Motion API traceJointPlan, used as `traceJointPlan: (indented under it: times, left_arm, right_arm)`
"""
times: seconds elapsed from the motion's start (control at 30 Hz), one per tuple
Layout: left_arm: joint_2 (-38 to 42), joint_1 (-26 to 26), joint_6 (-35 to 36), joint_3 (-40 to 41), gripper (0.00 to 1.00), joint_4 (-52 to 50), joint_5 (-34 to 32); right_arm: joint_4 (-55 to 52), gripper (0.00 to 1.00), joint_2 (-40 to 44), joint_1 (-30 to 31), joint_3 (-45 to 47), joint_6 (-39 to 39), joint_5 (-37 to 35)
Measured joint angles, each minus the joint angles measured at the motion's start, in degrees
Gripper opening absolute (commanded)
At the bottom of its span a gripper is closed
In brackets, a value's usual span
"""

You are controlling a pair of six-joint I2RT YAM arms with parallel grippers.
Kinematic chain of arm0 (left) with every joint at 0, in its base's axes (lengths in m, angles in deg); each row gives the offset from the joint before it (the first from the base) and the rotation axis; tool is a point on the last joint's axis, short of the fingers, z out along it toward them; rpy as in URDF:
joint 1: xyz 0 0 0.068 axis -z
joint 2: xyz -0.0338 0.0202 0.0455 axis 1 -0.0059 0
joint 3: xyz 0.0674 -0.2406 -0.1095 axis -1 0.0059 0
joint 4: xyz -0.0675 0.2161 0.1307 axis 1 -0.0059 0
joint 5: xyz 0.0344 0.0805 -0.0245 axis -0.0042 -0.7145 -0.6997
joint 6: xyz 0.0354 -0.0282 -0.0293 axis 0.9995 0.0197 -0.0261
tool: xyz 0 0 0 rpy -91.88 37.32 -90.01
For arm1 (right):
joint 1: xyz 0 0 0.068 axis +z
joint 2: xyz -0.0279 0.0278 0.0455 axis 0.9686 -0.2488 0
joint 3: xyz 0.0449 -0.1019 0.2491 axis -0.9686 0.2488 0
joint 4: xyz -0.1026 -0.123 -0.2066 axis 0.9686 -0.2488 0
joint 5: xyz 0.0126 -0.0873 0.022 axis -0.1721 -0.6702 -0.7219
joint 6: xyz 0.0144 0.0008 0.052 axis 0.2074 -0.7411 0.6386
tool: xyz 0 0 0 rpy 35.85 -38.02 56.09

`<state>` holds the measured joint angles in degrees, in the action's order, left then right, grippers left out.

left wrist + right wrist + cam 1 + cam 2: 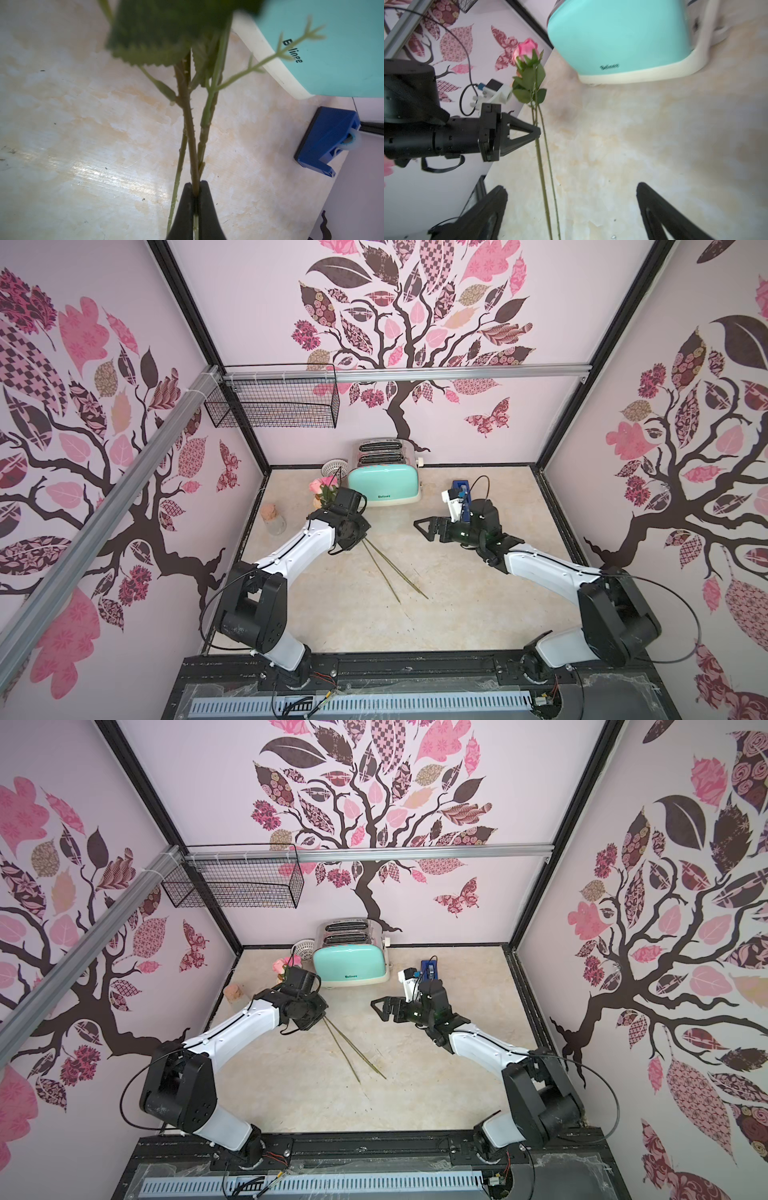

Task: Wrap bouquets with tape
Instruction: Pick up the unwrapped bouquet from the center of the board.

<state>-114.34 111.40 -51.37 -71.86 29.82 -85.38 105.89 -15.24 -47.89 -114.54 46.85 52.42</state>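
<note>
"Gripping anything, the left jaws?"
"Yes. They are clenched on the bouquet [190, 128], pinching its thin green stems partway along. The pink roses [325, 486] sit toward the far left corner of the tabletop [457, 605], just beside the mint toaster [382, 485], and the stems slant back toward the middle."
"And the right jaws?"
"Spread wide and grasping nothing. They hover near the middle of the tabletop, facing the stems but apart from them."
"Where is the tape [352, 141]?"
"In its blue dispenser [429, 967] near the far edge, on the toaster's other side. The right arm [540, 568] partly hides it in both top views."
</note>
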Motion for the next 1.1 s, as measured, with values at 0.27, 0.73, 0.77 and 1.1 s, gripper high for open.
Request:
traceJointPlan:
  times: [0.27, 0.73, 0.77, 1.1]
  left_arm:
    - [1.1, -0.2, 4.4, 0.5, 0.00, 1.9, 3.8]
    - [1.2, -0.3, 6.1, 0.5, 0.00, 2.8, 6.0]
    - [1.2, -0.3, 6.1, 0.5, 0.00, 2.8, 6.2]
    - [0.8, -0.3, 6.1, 0.5, 0.00, 3.1, 7.4]
  right_arm:
    - [9.7, 1.00, -12.7, 2.8, -0.1, 8.0, 13.8]
    - [23.8, 0.79, -28.4, 9.2, -8.7, 16.1, 18.5]
    - [24.7, 0.78, -29.6, 9.4, -9.2, 16.7, 18.5]
    - [33.1, 0.62, -37.0, 11.1, -11.8, 22.9, 21.2]
